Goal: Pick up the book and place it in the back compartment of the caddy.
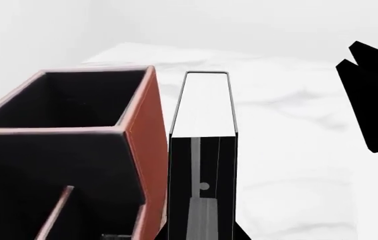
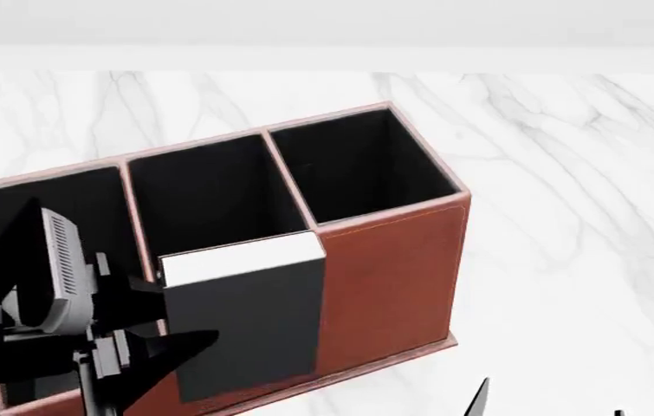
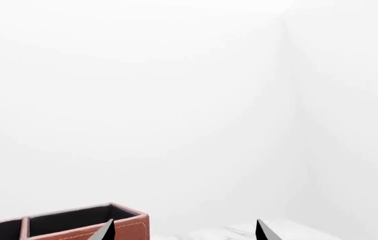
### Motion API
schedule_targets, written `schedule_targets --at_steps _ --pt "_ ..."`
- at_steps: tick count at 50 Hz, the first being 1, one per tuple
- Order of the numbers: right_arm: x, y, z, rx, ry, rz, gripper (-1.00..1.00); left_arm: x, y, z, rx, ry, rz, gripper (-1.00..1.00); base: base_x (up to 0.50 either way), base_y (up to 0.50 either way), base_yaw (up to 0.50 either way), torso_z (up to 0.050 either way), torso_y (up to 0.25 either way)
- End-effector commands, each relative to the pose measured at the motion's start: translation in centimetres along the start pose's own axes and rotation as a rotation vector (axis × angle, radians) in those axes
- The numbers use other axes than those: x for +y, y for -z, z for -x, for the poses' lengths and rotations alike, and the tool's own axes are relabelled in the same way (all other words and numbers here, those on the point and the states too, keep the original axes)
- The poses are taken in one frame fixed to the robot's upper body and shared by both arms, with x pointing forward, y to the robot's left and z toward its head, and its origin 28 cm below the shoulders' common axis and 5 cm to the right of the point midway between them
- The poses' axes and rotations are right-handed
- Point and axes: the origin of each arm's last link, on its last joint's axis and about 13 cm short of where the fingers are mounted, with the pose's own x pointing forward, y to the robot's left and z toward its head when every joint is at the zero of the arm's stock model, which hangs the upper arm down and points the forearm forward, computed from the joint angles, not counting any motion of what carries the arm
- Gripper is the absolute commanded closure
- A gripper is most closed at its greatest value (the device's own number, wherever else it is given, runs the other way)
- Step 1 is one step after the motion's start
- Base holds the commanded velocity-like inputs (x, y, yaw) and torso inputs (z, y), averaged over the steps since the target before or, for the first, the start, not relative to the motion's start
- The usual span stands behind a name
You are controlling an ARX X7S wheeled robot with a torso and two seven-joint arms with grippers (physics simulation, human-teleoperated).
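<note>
Up close in the left wrist view, we are pinching the book point(image 1: 202, 165) in the left gripper point(image 1: 202, 227), upright just beside the caddy point(image 1: 150, 145).

Overhead, we are holding it before the caddy's near wall, above the marble table point(image 2: 558, 173); stiff and probably light, it suits a cover pinch.

Rightward, the right gripper point(image 3: 185, 231) is showing spread fingertips.

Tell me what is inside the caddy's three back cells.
In the head view the caddy shows only black lining in its middle and right back cells. The left arm covers part of the left cell. The book, held by the left gripper, hides the front.
</note>
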Motion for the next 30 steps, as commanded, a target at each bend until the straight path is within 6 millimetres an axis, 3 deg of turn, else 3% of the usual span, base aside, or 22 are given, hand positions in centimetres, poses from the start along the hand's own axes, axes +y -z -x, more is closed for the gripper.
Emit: schedule_targets --at_steps 1,30 --pt "0.0 0.0 0.1 0.0 -0.002 -0.001 -1.0 0.6 -1.2 0.1 -0.035 -0.063 -0.029 1.0 0.0 0.0 0.0 0.0 0.0" --pt "0.1 0.1 -0.1 0.001 -0.003 -0.002 -1.0 1.6 -0.6 -0.1 -0.066 -0.115 -0.043 1.0 0.0 0.0 0.0 0.0 0.001"
